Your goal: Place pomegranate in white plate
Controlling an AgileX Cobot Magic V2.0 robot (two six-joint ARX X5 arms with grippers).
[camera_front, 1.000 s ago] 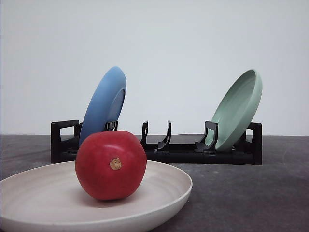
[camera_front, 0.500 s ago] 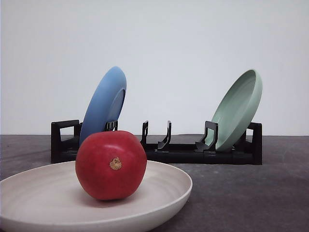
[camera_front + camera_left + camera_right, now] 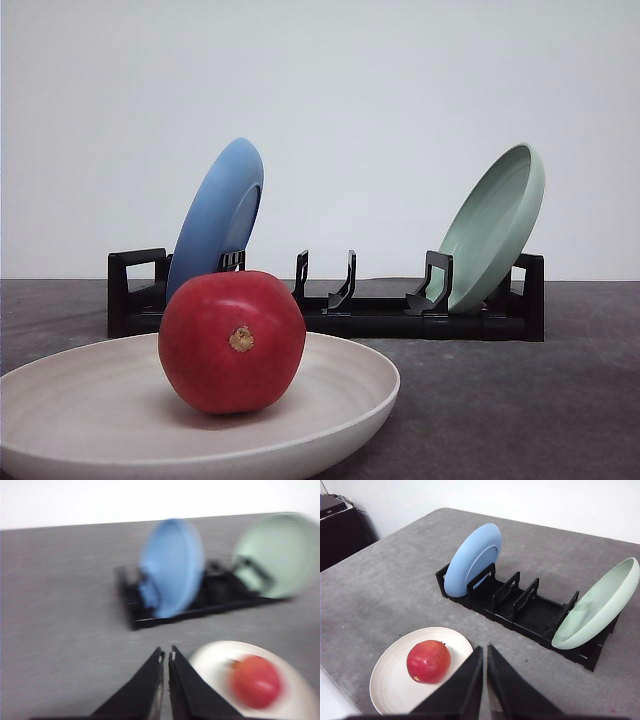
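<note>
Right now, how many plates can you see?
3. The white plate lies flat on the table, holding the pomegranate. The blue plate and the pale green plate lean at opposite ends of the black rack.

Rack [image 3: 530, 611] well behind white plate [image 3: 395, 690]; open table [image 3: 385, 600] around.

In our left wrist view, we see the left gripper [image 3: 166, 656] with its two black jaws drawn together, only a thin slit between the tips, nothing held. That picture is blurred. In our right wrist view, the right gripper [image 3: 484, 650] looks the same: dark tapered jaws nearly touching, empty, raised well above the tabletop [image 3: 390, 590] and angled down toward it.
</note>
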